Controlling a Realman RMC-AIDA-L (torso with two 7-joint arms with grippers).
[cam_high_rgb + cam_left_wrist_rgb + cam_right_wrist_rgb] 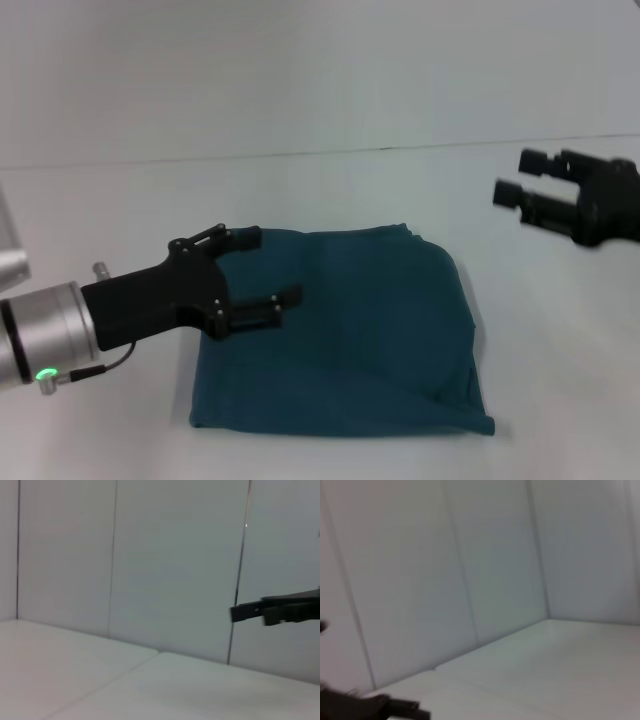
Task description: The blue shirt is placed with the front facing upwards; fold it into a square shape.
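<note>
Nearest, the blue shirt (350, 335) lies folded into a rough square on the white bench (120, 210). Over its left edge hangs the left claw (268, 268), fingers spread, holding nothing. Farther right, well apart, the right claw (516, 178) hovers, likewise spread and empty.
</note>
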